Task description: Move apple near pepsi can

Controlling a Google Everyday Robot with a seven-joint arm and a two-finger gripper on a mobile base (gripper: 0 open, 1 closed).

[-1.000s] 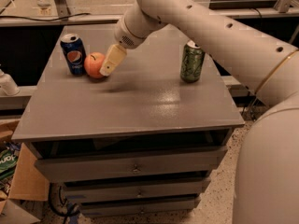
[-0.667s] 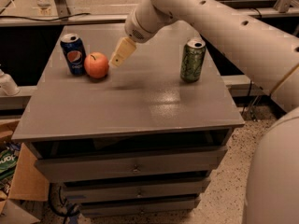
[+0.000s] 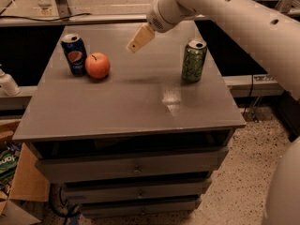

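The red-orange apple (image 3: 97,65) sits on the grey table top (image 3: 131,102) at the back left, right beside the dark blue pepsi can (image 3: 74,54), touching it or nearly so. The can stands upright. My gripper (image 3: 136,43) hangs in the air above the table, to the right of the apple and higher, well apart from it. It holds nothing. My white arm reaches in from the upper right.
A green can (image 3: 193,60) stands upright at the back right of the table. Drawers (image 3: 136,168) sit below the top. A white bottle (image 3: 7,83) stands on a ledge at the left. A cardboard box (image 3: 21,182) lies on the floor at the lower left.
My gripper has left the apple and moved up and to the right. The apple stays beside the pepsi can. The green can has not moved.
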